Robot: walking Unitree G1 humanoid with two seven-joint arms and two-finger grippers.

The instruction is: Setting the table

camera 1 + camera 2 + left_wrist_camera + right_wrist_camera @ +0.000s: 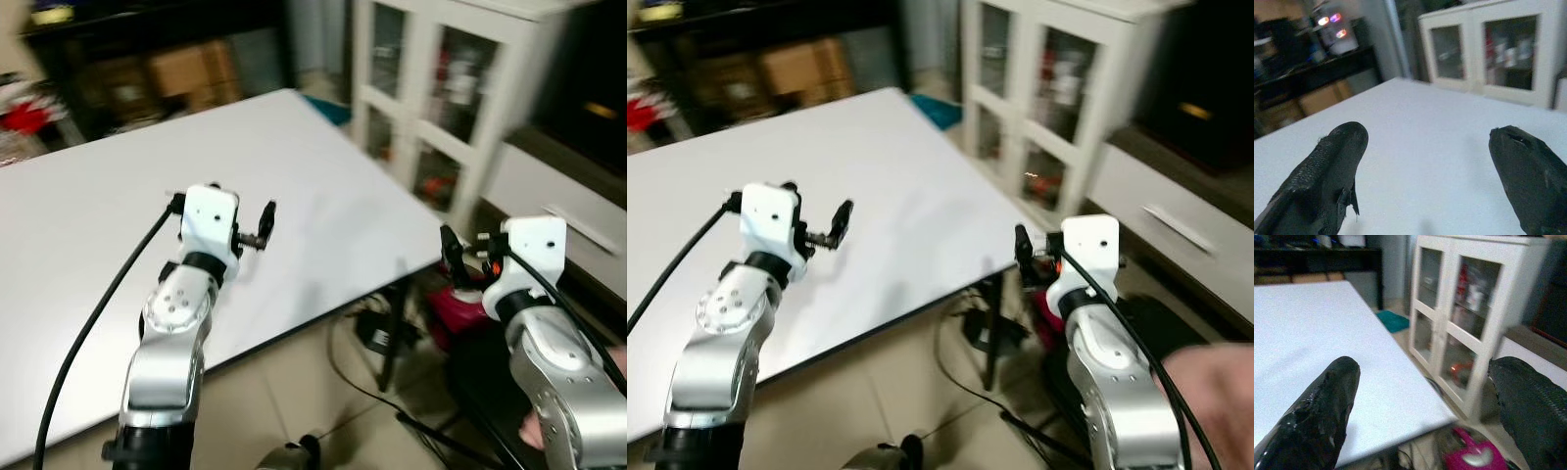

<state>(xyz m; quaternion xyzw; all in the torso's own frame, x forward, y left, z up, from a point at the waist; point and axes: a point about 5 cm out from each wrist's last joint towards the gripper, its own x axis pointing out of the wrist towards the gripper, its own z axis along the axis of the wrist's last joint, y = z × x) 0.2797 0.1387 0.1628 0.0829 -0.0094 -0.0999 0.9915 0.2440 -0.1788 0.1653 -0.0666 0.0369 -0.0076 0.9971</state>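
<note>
a white table (118, 196) stretches ahead and to the robot's left, its near corner pointing toward a white glass-door cabinet (446, 88) that stands beyond the table's right edge. the left gripper (1427, 161) hovers over the tabletop near the table's front edge, raised above the surface and not touching it; in the left wrist view its two black fingers (1327, 176) are spread wide apart with nothing but white tabletop between them. the right gripper (1425, 401) hangs off the table's right corner, above the floor, just beside the table edge; its fingers (1317, 416) are likewise splayed and hold nothing. between them the right wrist view shows the table corner, the cabinet doors with jars and bottles blurred behind the glass, and a magenta object (1471, 453) on the floor below, which also appears as a red-pink shape next to the right arm in the head view. a teal mat (1393, 320) lies on the floor past the table's far right side. black cables (382, 392) trail across the tiled floor under the table corner. dark shelving with cardboard boxes (186, 69) runs behind the table. the frames are blurred. a blurred hand (1215, 392) shows at the lower right edge.
</note>
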